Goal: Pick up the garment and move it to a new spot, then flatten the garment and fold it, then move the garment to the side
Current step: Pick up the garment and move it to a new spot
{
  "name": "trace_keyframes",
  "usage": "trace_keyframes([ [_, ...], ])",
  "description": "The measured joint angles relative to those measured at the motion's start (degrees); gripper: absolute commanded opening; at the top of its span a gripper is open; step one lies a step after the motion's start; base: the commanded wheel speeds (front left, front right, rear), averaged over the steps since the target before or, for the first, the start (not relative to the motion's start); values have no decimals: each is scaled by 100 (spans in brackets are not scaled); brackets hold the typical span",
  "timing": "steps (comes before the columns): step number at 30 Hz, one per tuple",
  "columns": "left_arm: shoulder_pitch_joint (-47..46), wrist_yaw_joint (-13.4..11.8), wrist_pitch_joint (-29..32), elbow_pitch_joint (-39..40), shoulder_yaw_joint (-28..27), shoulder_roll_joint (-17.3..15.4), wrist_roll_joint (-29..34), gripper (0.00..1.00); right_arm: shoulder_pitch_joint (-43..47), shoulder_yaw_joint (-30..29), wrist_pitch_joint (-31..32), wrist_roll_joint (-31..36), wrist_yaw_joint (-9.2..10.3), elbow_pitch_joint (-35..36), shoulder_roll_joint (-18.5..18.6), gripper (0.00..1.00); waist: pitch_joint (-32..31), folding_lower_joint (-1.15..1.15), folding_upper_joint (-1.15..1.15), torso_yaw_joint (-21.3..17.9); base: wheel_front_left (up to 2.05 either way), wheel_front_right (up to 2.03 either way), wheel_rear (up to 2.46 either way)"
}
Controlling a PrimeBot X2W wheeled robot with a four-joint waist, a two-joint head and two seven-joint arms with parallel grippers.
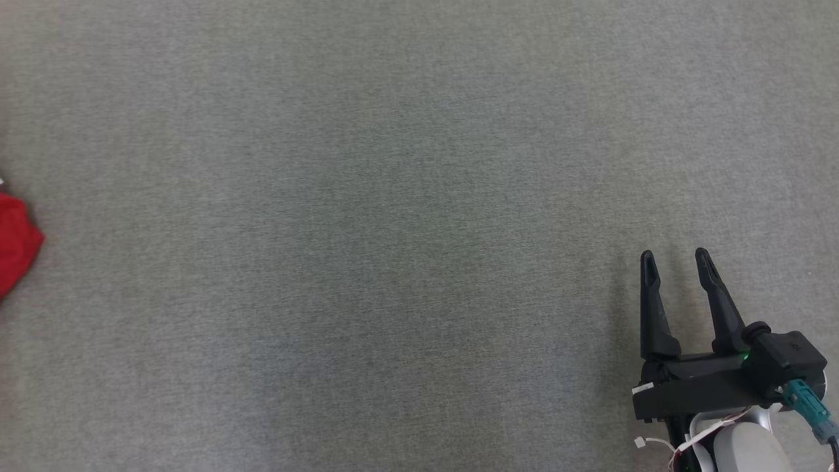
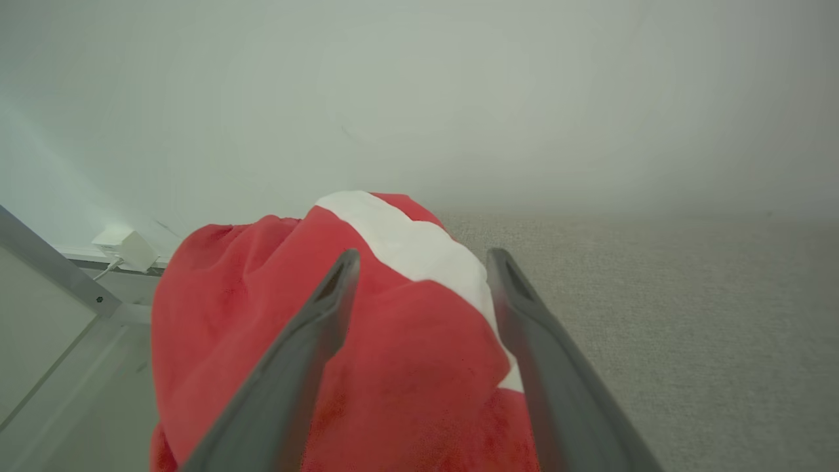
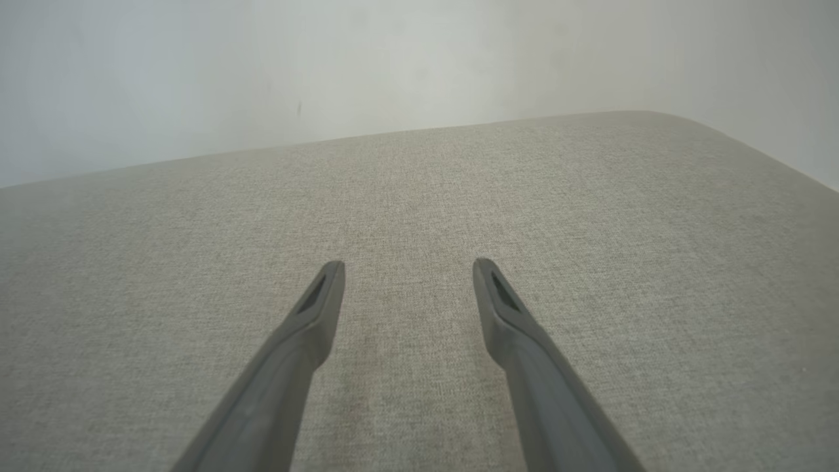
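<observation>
Black right tool (image 1: pixel 674 255), tapered fingers (image 1: pixel 653 308); teal cable (image 1: pixel 809 406); pale forearm (image 1: pixel 744 449).

A grey-beige bench covered in fine woven fabric (image 1: pixel 419 196) spreads wide under soft, even light. Beyond its far edge rises a smooth, off-white wall (image 3: pixel 393 65), and one corner of the bench is rounded. Past the bench's left edge (low against the wall) sit a pale panel with a grey metal frame (image 2: pixel 39 328) and a small white box-shaped plug with a thin white cable (image 2: pixel 124 246).
</observation>
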State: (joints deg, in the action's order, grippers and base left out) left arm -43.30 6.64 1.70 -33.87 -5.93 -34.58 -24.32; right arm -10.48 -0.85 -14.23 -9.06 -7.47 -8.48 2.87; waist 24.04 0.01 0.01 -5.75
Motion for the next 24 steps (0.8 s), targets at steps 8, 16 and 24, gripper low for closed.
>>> trace_keyframes([
  [8, -187, 40, 612, -912, 242, -49, -60, 100, -8, 37, -1, 0, 0, -8, -2, 100, -15, -1, -1, -129, 0, 0, 0],
  [16, -186, 26, 1073, -1521, 421, -36, -94, 0, -2, 70, 2, -8, 0, -13, -1, 100, -127, -1, -1, -170, 0, 0, 0],
  [24, -330, -121, 254, -1407, 444, -15, -7, 0, 85, 34, 16, -22, 0, -27, -3, 100, -324, -1, -1, -103, 0, 0, 0],
])
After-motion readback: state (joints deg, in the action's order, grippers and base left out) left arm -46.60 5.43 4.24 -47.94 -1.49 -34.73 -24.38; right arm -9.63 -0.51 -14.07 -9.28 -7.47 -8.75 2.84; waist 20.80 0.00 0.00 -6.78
